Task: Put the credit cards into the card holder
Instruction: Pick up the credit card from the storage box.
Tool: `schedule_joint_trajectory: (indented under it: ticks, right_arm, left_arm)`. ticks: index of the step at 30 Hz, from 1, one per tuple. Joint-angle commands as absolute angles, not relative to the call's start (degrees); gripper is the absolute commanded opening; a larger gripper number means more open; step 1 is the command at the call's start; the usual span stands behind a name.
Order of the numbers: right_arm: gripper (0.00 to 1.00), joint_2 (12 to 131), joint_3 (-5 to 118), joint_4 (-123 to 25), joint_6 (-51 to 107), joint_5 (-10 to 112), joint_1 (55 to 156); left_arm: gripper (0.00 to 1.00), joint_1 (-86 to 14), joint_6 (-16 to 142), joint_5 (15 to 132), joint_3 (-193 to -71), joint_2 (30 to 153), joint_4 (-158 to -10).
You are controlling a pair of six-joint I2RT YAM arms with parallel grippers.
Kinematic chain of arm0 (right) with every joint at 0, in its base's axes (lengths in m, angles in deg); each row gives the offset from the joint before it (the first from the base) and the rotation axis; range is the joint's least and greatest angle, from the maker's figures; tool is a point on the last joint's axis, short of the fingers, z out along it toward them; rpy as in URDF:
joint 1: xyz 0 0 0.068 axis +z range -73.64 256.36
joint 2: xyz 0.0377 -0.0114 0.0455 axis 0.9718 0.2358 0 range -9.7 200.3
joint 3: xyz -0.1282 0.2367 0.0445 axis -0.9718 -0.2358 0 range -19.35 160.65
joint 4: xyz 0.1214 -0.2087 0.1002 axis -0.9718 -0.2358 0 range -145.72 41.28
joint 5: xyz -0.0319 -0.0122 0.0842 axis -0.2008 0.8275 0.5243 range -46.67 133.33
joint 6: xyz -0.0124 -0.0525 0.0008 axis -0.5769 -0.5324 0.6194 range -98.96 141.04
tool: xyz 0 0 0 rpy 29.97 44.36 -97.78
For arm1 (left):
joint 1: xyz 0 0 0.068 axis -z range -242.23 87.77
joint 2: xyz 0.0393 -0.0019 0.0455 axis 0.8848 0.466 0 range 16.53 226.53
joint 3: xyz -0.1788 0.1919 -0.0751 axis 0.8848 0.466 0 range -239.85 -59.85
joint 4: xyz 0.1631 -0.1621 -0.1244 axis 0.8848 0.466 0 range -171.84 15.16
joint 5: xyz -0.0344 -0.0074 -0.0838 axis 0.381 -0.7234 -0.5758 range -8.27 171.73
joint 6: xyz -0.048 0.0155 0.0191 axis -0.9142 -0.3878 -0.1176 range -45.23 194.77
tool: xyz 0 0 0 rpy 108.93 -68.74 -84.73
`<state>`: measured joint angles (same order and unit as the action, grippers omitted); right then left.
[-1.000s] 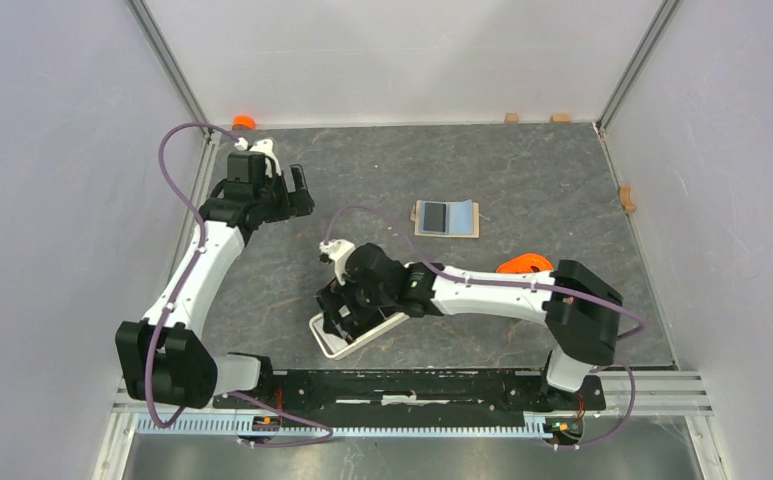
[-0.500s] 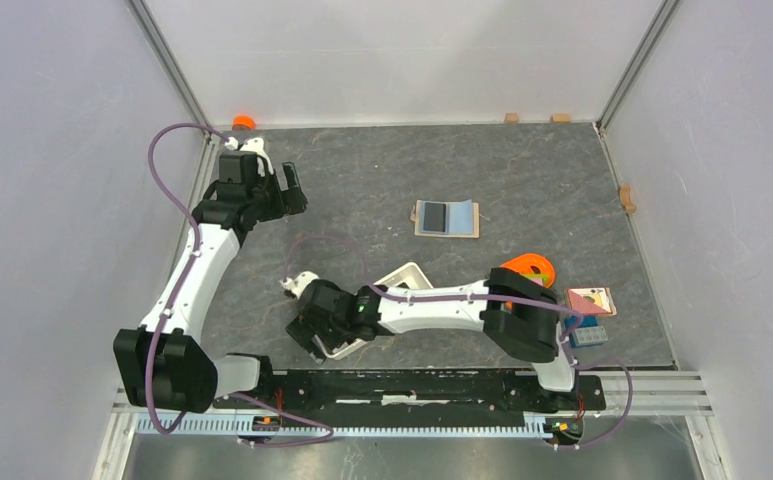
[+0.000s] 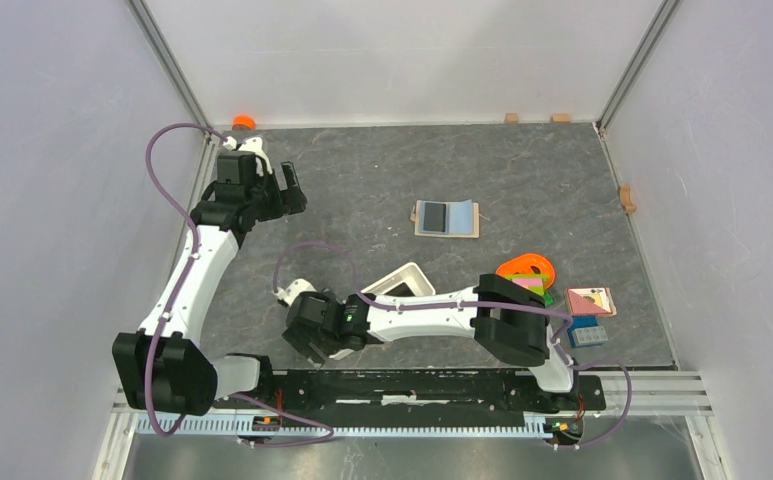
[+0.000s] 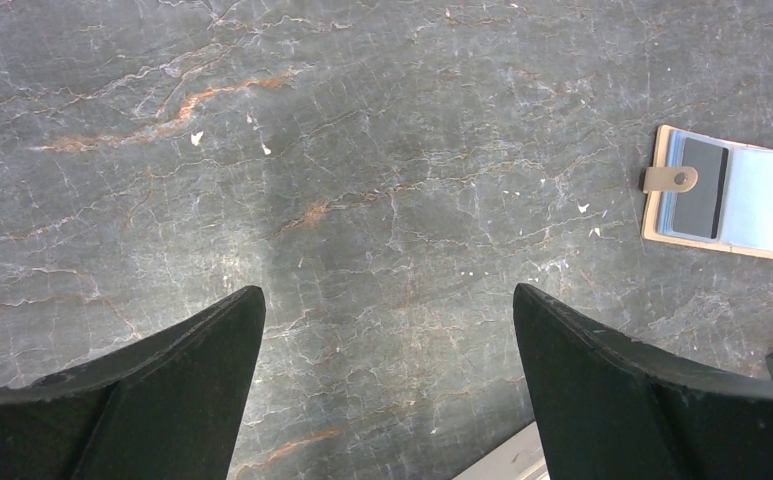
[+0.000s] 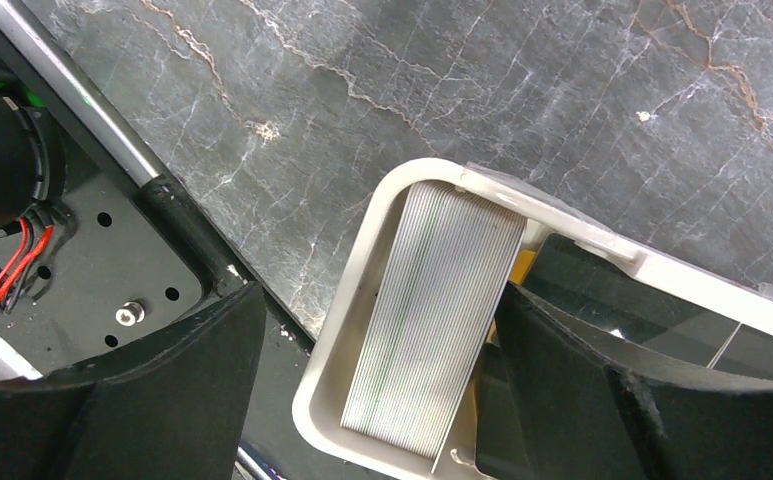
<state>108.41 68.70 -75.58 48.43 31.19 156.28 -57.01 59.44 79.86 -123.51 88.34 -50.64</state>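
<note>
Now hovers over the near end of the white tray [image 5: 352, 320] with the right gripper [image 5: 379, 292] spread wide; left gripper [image 4: 388, 290] likewise spread, well beyond the tray; dark credit card [image 5: 582, 285] lying inside it.

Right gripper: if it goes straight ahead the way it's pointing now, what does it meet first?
Most likely the rounded end of the white tray, directly ahead between the open fingers of the right gripper, with a row of pale cards on edge just inside it. How far off is hard to judge.
</note>
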Motion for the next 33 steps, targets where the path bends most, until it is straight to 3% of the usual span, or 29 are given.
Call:
schedule_joint_trajectory:
  ticks: [1,11,25,30,33]
  right_arm:
    - [0.87,104.76,69.38,-74.70,49.84,31.35,157.05]
    - [0.79,101.90,66.74,-73.27,50.75,31.20,156.99]
    - [0.49,99.33,60.83,-69.45,52.55,33.65,155.21]
    - [0.48,97.98,58.23,-67.29,53.55,36.02,154.02]
    - [0.52,97.88,57.45,-65.98,53.86,37.72,153.55]
  left_arm:
    - [1.00,-57.37,60.71,79.27,-123.46,86.83,-51.87]
    - [1.00,-57.39,60.71,79.49,-123.40,87.04,-51.86]
    - [1.00,-57.46,60.62,79.75,-123.31,87.35,-51.78]
    - [1.00,-57.44,60.62,79.65,-123.32,87.51,-51.78]
    - [1.00,-57.48,60.62,79.62,-123.40,87.70,-51.79]
